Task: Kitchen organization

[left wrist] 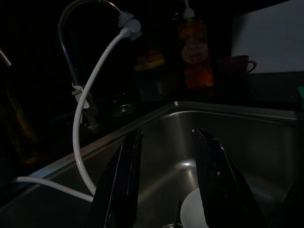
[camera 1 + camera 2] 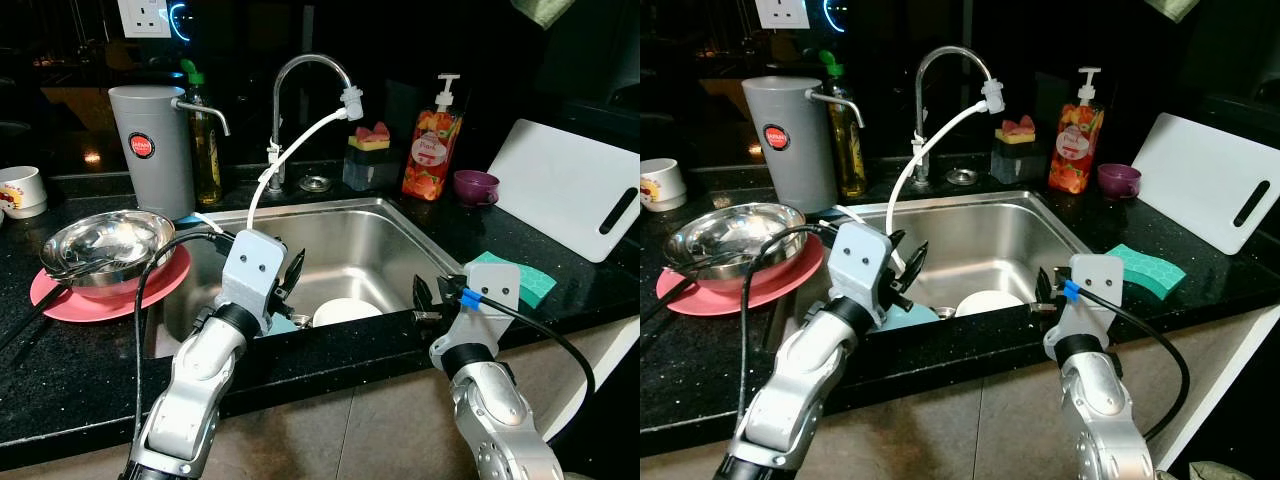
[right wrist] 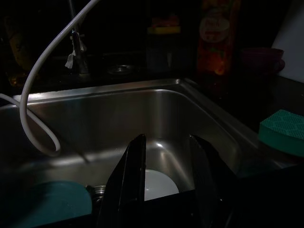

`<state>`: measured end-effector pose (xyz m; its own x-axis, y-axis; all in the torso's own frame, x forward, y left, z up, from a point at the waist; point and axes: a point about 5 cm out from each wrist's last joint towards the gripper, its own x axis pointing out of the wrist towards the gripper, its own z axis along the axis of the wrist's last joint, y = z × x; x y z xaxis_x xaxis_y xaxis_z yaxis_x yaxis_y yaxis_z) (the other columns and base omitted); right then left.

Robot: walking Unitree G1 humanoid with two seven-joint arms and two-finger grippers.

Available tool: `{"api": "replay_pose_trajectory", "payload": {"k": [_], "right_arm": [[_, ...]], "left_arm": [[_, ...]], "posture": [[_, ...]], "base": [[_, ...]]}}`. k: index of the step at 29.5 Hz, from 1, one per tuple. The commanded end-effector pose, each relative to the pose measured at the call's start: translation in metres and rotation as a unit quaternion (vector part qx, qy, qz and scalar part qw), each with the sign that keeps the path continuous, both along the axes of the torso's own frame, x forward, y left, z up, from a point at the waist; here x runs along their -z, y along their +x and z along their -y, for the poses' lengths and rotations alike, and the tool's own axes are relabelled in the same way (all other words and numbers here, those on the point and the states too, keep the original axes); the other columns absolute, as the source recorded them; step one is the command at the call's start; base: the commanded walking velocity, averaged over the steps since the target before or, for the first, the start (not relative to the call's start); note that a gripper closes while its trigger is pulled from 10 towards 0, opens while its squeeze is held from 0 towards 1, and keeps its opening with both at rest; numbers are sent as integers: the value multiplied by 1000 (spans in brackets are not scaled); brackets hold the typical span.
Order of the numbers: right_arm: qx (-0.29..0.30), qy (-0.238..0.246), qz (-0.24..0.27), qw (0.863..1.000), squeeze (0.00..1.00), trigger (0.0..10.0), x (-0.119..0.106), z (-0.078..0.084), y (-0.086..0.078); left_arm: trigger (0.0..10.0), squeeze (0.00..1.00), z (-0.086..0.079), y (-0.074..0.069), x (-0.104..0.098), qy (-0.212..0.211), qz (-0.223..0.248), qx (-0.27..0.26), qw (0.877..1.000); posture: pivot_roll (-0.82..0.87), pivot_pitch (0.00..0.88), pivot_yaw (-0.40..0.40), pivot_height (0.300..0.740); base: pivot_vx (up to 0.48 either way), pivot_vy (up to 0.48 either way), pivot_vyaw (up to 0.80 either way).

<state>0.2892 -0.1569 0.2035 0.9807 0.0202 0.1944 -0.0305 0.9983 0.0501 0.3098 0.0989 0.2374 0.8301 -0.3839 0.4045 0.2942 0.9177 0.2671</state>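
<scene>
My left gripper (image 2: 292, 278) hangs open over the near left part of the steel sink (image 2: 395, 207), nothing between its fingers (image 1: 118, 180). My right gripper (image 2: 424, 300) is open too, at the sink's near right rim, and holds nothing. In the basin below them lies a white dish (image 2: 345, 311) with a teal plate (image 3: 52, 202) beside it. A steel bowl (image 2: 105, 245) holding cutlery sits on a pink plate (image 2: 60, 297) on the black counter to the left of the sink.
A tap (image 2: 300, 70) with a white hose (image 2: 290, 155) stands behind the sink. A grey jug (image 2: 150, 145) and white mug (image 2: 20, 190) are at back left. Soap bottle (image 2: 432, 150), purple cup (image 2: 476, 185), white cutting board (image 2: 575, 195) and green sponge (image 2: 535, 282) are on the right.
</scene>
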Motion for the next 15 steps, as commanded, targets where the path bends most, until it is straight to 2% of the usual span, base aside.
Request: {"api": "replay_pose_trajectory", "payload": {"k": [1, 15], "right_arm": [[2, -1, -1, 1000, 0, 10000, 0, -1, 1], [2, 1, 1, 1000, 0, 10000, 0, -2, 1]], "left_arm": [[10000, 0, 1, 2, 4, 3, -8, -1, 1000], [10000, 0, 1, 2, 6, 6, -13, -2, 1000]], "posture": [[37, 37, -61, 740], [40, 37, -59, 740]], "base": [[0, 0, 0], [0, 0, 0]]}}
